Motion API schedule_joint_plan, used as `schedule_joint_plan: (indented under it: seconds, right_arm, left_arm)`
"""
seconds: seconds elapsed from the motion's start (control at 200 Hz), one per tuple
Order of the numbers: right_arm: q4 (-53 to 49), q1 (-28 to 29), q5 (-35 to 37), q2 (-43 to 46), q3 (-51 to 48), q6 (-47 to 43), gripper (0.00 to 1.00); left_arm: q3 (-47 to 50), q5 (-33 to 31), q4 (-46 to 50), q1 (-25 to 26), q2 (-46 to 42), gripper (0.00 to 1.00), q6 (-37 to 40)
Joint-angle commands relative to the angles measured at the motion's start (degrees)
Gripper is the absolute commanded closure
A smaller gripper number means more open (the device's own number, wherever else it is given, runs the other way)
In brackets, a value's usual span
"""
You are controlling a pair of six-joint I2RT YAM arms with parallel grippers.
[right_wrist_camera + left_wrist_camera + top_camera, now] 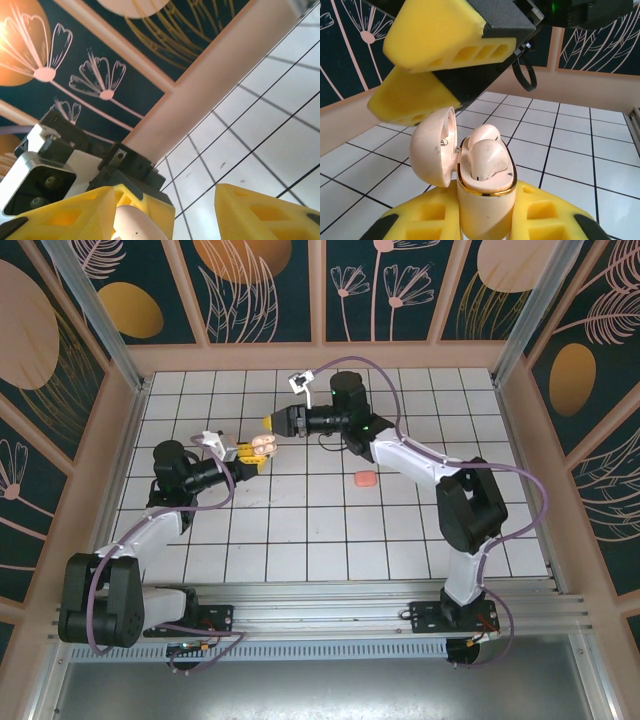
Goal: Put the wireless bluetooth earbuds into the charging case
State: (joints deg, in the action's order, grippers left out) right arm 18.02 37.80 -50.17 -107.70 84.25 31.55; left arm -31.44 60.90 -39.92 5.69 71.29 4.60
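Note:
My left gripper (486, 207) is shut on a pale beige charging case (485, 200) with a gold rim, held upright above the tiles. Its lid (431, 146) hangs open to the left. Two pale beige earbuds (489, 159) sit side by side in the case's wells. Just above and behind the case, the yellow fingers (437, 37) of my right gripper (272, 423) stand apart, open, with no earbud between them. In the right wrist view the case's beige lid (134, 224) shows low down beside the right gripper's (165, 202) left finger. From above, the left gripper (252, 450) and case (262, 443) sit at mid-left.
A small salmon-pink pebble-like case (365, 479) lies on the white tiled floor (330, 530) right of centre. Pink walls (130, 420) fence the floor on the left, back and right. The right arm (420, 455) reaches across the back half.

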Motion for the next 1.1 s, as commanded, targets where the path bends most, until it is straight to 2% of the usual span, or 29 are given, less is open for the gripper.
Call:
schedule_joint_plan:
  seconds: [0.0,0.385,0.576,0.631,0.711,0.826,0.891,0.946,1.096]
  right_arm:
    - [0.9,0.9,-6.3,-1.1,2.5,1.5,0.45]
    - [5.4,1.4,-9.6,4.0,-2.9,3.9,0.51]
    - [6.7,0.7,-4.8,11.3,-10.4,2.7,0.53]
    - [5.4,0.2,0.1,13.8,-13.1,2.7,0.53]
    - [2.5,-1.7,11.3,17.1,-17.1,4.6,0.53]
    - [1.1,-5.7,28.3,22.4,-25.2,13.7,0.54]
    - [-2.1,-6.1,36.5,25.0,-29.8,17.8,0.54]
    - [-5.4,-8.9,41.0,27.5,-32.6,19.6,0.54]
    - [-14.1,-10.1,47.5,33.4,-36.2,17.9,0.54]
  left_arm:
    - [-1.5,1.4,1.0,0.3,-1.1,0.88,1.6]
    - [-1.4,-2.4,3.0,0.3,-1.9,0.89,1.6]
    - [-1.7,-4.5,4.3,0.3,-2.2,0.88,0.6]
    - [-2.1,-5.5,4.7,0.3,-1.9,0.88,-0.8]
    - [-3.7,-6.4,6.2,0.4,-1.2,0.89,-3.3]
    - [-5.9,-10.5,9.6,2.6,-0.3,0.89,-6.4]
    - [-8.4,-13.3,14.8,5.0,0.7,0.9,-7.7]
    - [-10.7,-14.9,18.0,7.2,1.4,0.9,-10.2]
    - [-15.3,-23.3,23.3,14.3,4.6,0.91,-21.4]
